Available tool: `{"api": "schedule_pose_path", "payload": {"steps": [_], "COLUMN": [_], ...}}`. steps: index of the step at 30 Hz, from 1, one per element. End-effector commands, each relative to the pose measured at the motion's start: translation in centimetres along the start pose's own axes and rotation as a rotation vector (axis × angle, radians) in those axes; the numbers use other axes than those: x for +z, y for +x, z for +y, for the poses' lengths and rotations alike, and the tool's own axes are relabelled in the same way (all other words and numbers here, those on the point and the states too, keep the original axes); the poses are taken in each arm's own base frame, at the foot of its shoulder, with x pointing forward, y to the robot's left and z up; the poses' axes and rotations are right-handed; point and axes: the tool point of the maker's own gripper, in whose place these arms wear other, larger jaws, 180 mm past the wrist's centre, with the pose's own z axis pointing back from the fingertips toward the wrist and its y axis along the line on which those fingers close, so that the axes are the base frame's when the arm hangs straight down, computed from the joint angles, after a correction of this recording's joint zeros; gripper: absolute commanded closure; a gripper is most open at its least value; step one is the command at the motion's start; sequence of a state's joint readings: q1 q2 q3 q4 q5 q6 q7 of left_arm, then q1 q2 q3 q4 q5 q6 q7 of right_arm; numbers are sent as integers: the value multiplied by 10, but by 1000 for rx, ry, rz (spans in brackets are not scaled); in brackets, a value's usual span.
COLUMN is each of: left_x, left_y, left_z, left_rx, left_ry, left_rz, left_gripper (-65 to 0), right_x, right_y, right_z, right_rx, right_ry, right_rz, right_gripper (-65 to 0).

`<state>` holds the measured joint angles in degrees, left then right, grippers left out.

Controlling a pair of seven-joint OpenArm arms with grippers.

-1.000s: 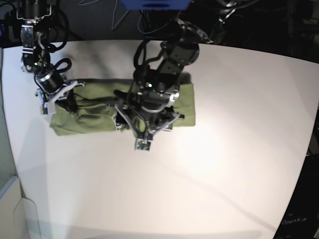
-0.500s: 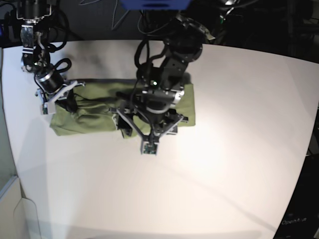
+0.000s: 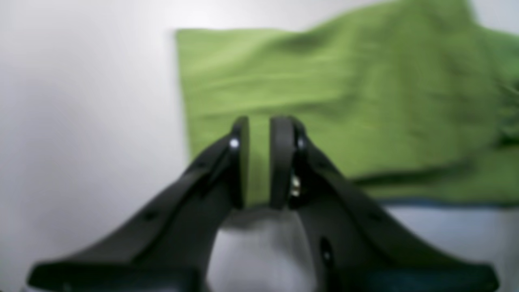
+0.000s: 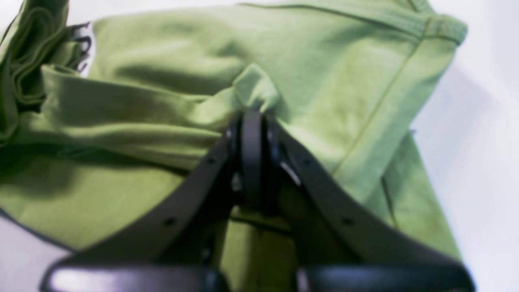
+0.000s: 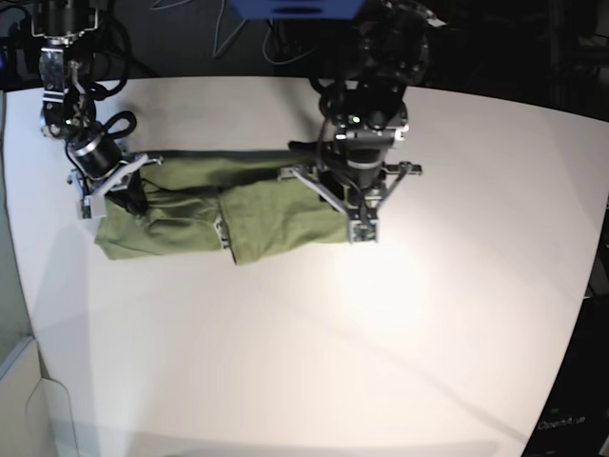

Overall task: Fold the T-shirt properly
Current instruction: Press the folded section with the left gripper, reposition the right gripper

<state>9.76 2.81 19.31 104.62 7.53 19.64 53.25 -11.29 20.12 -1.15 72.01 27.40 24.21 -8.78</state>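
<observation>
The olive-green T-shirt [image 5: 190, 219] lies as a long, wrinkled band across the far left part of the white table [image 5: 428, 333]. My right gripper [image 5: 133, 197] is at the shirt's left end, shut on a small raised fold of cloth [image 4: 253, 117]. A white tag [image 4: 87, 40] shows near it. My left gripper [image 5: 354, 190] hovers over the shirt's right end. In the left wrist view the left gripper [image 3: 259, 162] stands narrowly open with nothing between the pads, above the shirt's edge [image 3: 324, 81].
The table's left edge [image 5: 14, 248] runs close to the right arm. Dark equipment and cables [image 5: 285, 38] stand behind the far edge. A blue object [image 5: 295, 8] hangs above the back of the table.
My left arm has moved right and back, from over the middle of the shirt to its right end, uncovering the middle. My right arm has held still on the cloth.
</observation>
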Motion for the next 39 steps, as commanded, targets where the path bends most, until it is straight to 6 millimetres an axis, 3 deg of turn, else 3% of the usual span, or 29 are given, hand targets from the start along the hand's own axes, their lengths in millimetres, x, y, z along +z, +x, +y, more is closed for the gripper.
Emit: {"api": "schedule_pose_path", "payload": {"steps": [1, 4, 7, 10, 19, 22, 29, 35, 39], "left_x": [4, -2, -15, -25, -47, -49, -49, -46, -45], "left_y": [15, 7, -10, -13, -29, -34, -35, -42, -48], "left_z": [0, 24, 24, 17, 24, 34, 35, 35, 36], "left_rx": [24, 46, 48, 58, 53, 42, 39, 40, 37], "left_ry": [-7, 43, -1, -65, -43, -28, -25, -26, -23], "left_rz": [-50, -26, 44, 79, 117, 129, 130, 143, 152], "left_gripper": [-82, -82, -82, -81, -81, -81, -81, -81, -81], "right_x": [7, 7, 7, 8, 20, 28, 45, 63, 70], "right_y": [-45, -44, -41, -35, 1, 11, 47, 82, 83], "right_z": [-5, -8, -10, -7, -5, -10, -20, -13, -28], "right_rx": [48, 55, 62, 74, 169, 183, 214, 259, 182], "right_ry": [-26, -30, -33, -27, -13, -32, -78, -101, -176], "right_rz": [203, 203, 198, 185, 114, 91, 6, -50, -31], "right_gripper": [-9, -9, -9, -9, -15, -29, -189, -193, -196]}}
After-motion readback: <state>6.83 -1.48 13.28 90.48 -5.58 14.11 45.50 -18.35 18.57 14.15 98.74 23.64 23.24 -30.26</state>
